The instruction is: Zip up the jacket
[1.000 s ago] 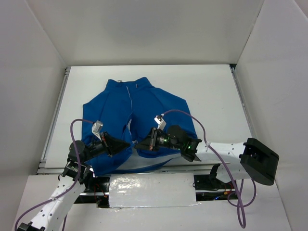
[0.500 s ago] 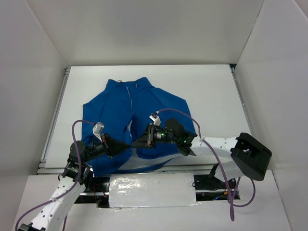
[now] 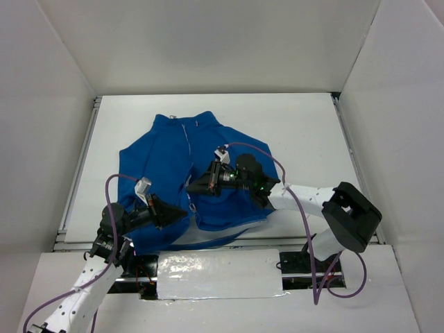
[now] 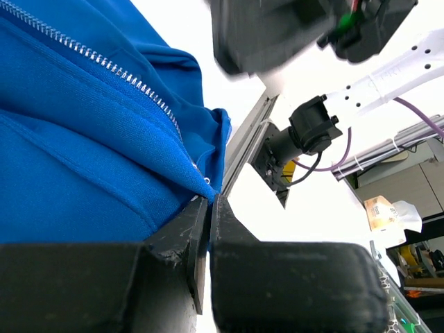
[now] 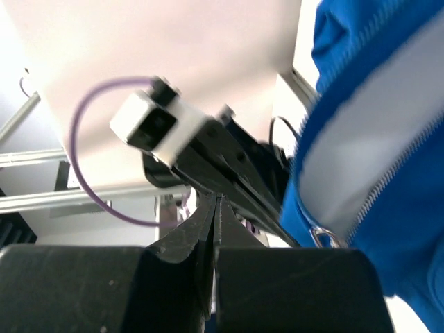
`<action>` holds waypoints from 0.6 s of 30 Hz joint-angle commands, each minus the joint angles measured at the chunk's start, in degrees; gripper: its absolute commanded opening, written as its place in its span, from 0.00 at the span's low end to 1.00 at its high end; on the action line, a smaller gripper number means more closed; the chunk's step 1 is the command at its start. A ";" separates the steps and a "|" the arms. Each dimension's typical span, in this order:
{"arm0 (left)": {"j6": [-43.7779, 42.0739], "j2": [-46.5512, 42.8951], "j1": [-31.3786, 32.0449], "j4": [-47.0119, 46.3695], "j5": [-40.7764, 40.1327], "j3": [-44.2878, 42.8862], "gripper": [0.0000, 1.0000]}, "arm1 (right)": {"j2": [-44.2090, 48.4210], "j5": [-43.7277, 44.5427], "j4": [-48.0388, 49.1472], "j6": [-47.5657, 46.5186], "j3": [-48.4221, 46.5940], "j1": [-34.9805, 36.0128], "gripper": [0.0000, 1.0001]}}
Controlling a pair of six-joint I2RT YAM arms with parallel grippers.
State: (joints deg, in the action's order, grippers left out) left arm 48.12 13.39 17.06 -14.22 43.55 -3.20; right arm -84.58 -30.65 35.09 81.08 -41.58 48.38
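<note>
The blue jacket (image 3: 208, 149) lies flat on the white table, collar at the far side, with its silver zipper (image 3: 186, 139) running down the front. My left gripper (image 3: 184, 214) is at the near hem, shut on the hem corner (image 4: 209, 199) just below the end of the zipper teeth (image 4: 118, 73). Over the front opening a little farther up, my right gripper (image 3: 189, 191) is shut. In the right wrist view its tips (image 5: 217, 199) show nothing between them. A small metal zipper pull ring (image 5: 319, 238) hangs just to their right, under the pale lining (image 5: 374, 139).
White walls close in the table on three sides. A metal rail (image 3: 80, 166) runs along the left edge and a taped strip (image 3: 215, 277) along the near edge. Purple cables (image 3: 277, 163) loop above both arms. The left wrist camera block (image 5: 156, 121) sits close in front of the right gripper.
My right gripper has moved away from the near hem, up along the front opening toward the collar, and its arm has swung left. The left gripper stays at the hem.
</note>
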 commanded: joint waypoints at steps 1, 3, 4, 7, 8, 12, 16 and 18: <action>-1.10 -0.91 0.08 -0.55 0.57 -0.75 0.00 | -2.34 0.16 0.41 -0.49 -3.85 -1.36 0.00; -1.01 -1.26 0.08 -0.02 0.40 -0.75 0.00 | -3.31 -0.72 1.03 -0.39 -4.73 -1.45 0.00; -1.27 -1.43 0.08 0.94 0.31 -0.84 0.00 | -3.75 -0.90 1.12 -1.09 -4.82 -1.62 0.00; -1.54 -2.49 0.17 2.52 -0.57 -1.37 0.00 | -3.75 -0.81 1.90 -3.38 -3.51 -1.80 0.04; -1.54 -3.01 0.08 2.62 -0.83 -1.46 0.00 | -3.93 -2.29 3.04 -5.04 -1.76 -2.23 0.11; -1.62 -3.28 0.08 2.97 -0.92 -1.54 0.00 | -5.68 -10.29 25.66 -7.95 6.67 -5.57 0.55; -1.45 -2.84 0.08 2.27 -0.57 -1.37 0.00 | -7.88 -10.22 27.58 -10.24 13.01 -6.89 0.66; -1.36 -2.84 0.17 1.83 -0.22 -1.37 0.00 | -9.38 -10.12 26.09 -10.42 13.28 -6.63 0.62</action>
State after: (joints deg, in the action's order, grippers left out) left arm 47.92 10.74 17.06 -9.23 42.68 -3.20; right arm -92.47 -38.52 54.87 73.30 -29.06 41.54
